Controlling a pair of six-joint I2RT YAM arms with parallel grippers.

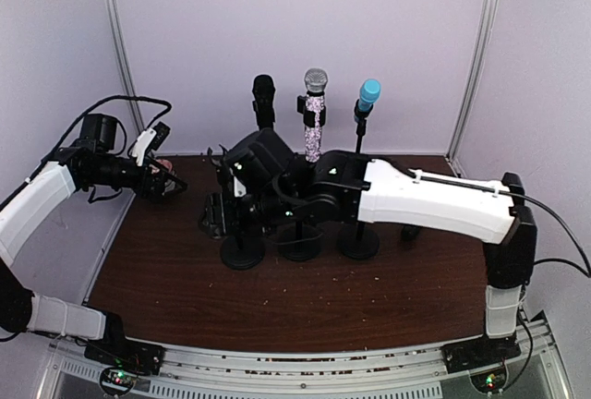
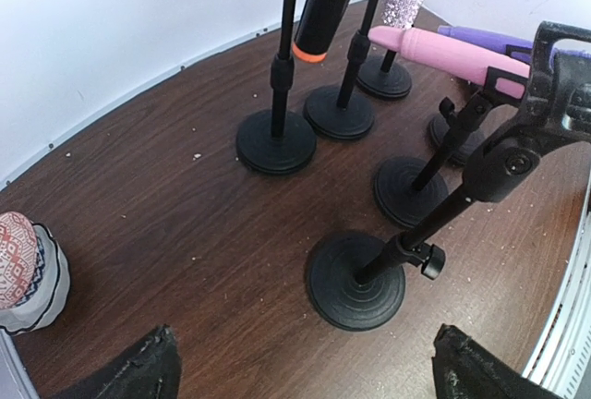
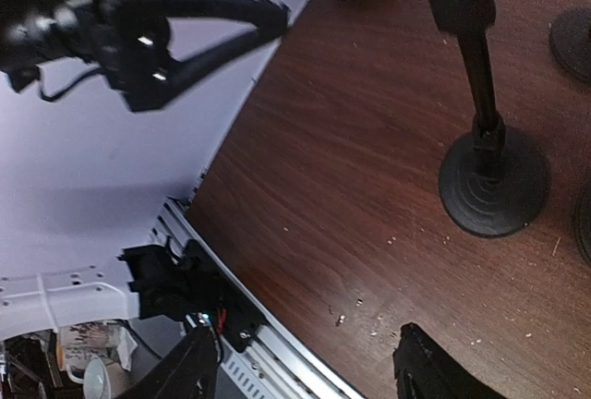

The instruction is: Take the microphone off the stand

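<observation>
At one o'clock of my right claw (image 3: pixel 307 334), parted and empty: black stand base (image 3: pixel 494 182). Left claw (image 2: pixel 303 332) spread wide; stands (image 2: pixel 355 279) crowd twelve o'clock.

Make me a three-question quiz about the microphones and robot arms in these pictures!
1. Where is the patterned cup?
A. Beside the left arm
B. Beside the right arm
C. On top of a stand

2. What colour is the head of the rightmost upright microphone in the top view?
A. Red
B. Blue
C. Green

3. How do the left arm's jaws stand?
A. Shut on a microphone
B. Shut on a cup
C. Wide open, holding nothing

Answers:
1 A: the left wrist view shows the cup close by, at the edge of the table.
2 B: the top view shows its head bright blue.
3 C: the fingertips sit far apart with only bare table between them.
</observation>
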